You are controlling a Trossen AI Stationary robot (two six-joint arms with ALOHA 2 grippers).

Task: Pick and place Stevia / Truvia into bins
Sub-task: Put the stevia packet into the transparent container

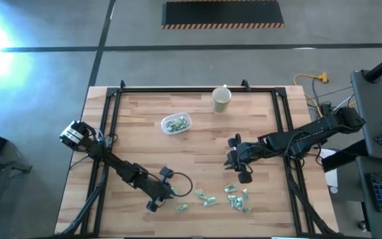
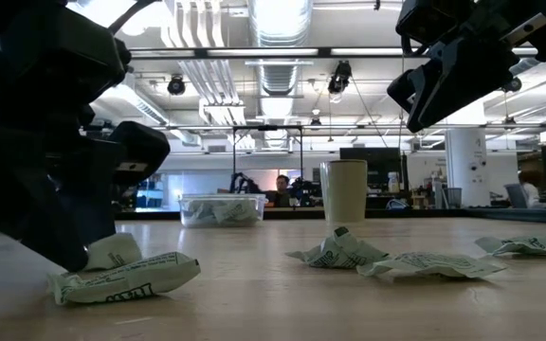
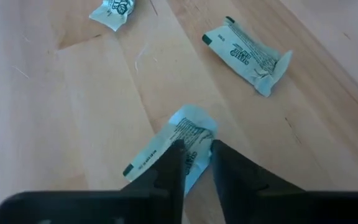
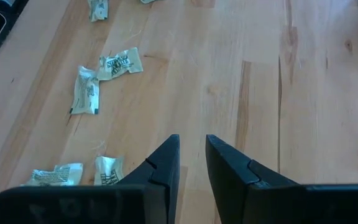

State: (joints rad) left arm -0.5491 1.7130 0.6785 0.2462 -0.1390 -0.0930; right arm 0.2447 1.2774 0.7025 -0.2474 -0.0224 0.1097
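Observation:
Pale green and white Stevia sachets lie flat on the wooden table near its front edge, several (image 1: 237,198) right of centre and one (image 1: 181,208) further left. My left gripper (image 3: 196,149) is down at the tabletop (image 1: 166,197), shut on one sachet (image 3: 188,134). My right gripper (image 1: 234,161) hangs above the table just behind the scattered sachets; its fingers (image 4: 191,146) stand a little apart with nothing between them. The clear bin (image 1: 176,123) stands at the centre back with several sachets in it. My left gripper pinches the sachet between its two fingertips, about the middle of its length (image 3: 194,127). The fingers slant down from the table's left side and lie across the sachet. The sachet lies on the wood, with one end (image 3: 135,169) sticking out beside the left finger.
A beige cup (image 1: 221,99) stands at the back, right of the bin. Two more sachets (image 3: 247,56) (image 3: 114,12) lie just ahead of my left gripper. A black frame (image 1: 111,106) edges the table. Bare wood lies between the bin and the sachets.

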